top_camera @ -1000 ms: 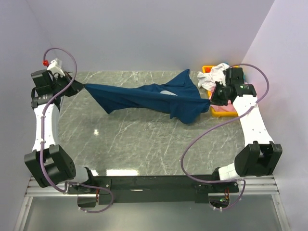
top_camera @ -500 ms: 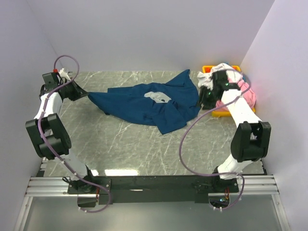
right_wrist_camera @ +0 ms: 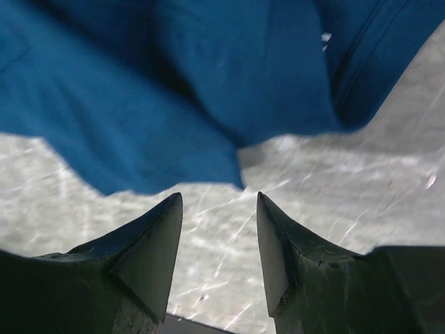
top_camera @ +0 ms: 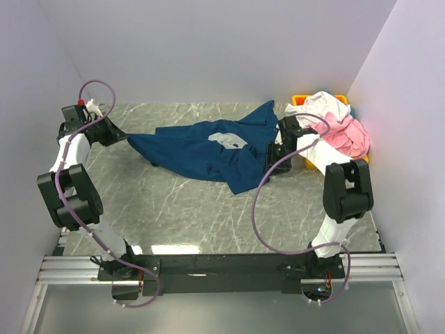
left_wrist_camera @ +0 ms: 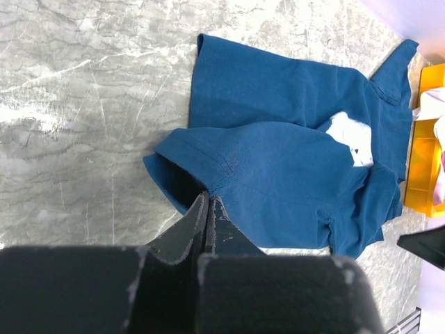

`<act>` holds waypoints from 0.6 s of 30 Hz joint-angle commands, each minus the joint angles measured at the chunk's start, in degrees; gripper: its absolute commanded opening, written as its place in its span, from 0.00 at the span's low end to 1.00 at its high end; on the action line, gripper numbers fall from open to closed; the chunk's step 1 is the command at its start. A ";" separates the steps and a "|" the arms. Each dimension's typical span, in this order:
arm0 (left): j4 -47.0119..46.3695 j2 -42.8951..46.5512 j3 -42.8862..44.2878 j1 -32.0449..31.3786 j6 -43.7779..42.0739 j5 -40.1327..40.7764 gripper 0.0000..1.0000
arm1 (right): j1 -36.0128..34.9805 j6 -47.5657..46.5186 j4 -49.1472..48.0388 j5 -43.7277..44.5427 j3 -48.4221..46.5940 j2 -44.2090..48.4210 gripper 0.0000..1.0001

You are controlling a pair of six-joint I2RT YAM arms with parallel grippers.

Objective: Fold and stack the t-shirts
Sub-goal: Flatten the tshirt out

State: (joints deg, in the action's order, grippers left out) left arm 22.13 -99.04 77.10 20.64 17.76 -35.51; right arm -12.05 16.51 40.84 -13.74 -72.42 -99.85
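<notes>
1. the marble table (top_camera: 181, 202) carries the work; its open middle looks like the likely place for folding.
2. the navy t-shirt (top_camera: 201, 149) lies on the table towards the back, loosely spread and rumpled, and reaches from the left arm's fingers across to beside the right arm. judged from this, it is laid out for flattening and no fold has been made.
3. the pink t-shirt (top_camera: 348, 136) and the white t-shirt (top_camera: 321, 104) are heaped at the far right, spilling over the yellow bin (left_wrist_camera: 424, 181), apparently waiting their turn.
4. the left gripper (left_wrist_camera: 207, 200) has its fingers pressed together on a bunched edge of the navy t-shirt, probably to anchor that side so the cloth can be pulled taut.
5. the right gripper (right_wrist_camera: 217, 209) has its fingers spread with nothing between them. it hangs over bare marble just short of the shirt's near hem, seemingly lined up for a fresh hold.
6. the chest print (left_wrist_camera: 351, 136) faces up as a white patch. no letters, brand or label can be read on it or anywhere else.
</notes>
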 commanded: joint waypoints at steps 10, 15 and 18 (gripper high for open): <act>-0.86 2.63 -0.90 -0.60 -1.15 -1.23 0.00 | 0.28 -3.24 -3.13 1.61 -1.67 -6.58 0.55; -0.60 3.07 -0.46 -0.69 -1.59 -0.88 0.00 | 0.36 -2.98 -3.84 -0.06 -1.14 -7.46 0.53; -1.03 3.24 -0.72 -0.69 -1.41 -0.97 0.00 | 0.28 -3.33 -4.36 -0.85 -0.61 -7.55 0.50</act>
State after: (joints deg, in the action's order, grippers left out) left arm 22.11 -98.89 75.96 20.16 17.65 -35.70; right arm -11.97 13.96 38.33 -13.37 -72.86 -106.54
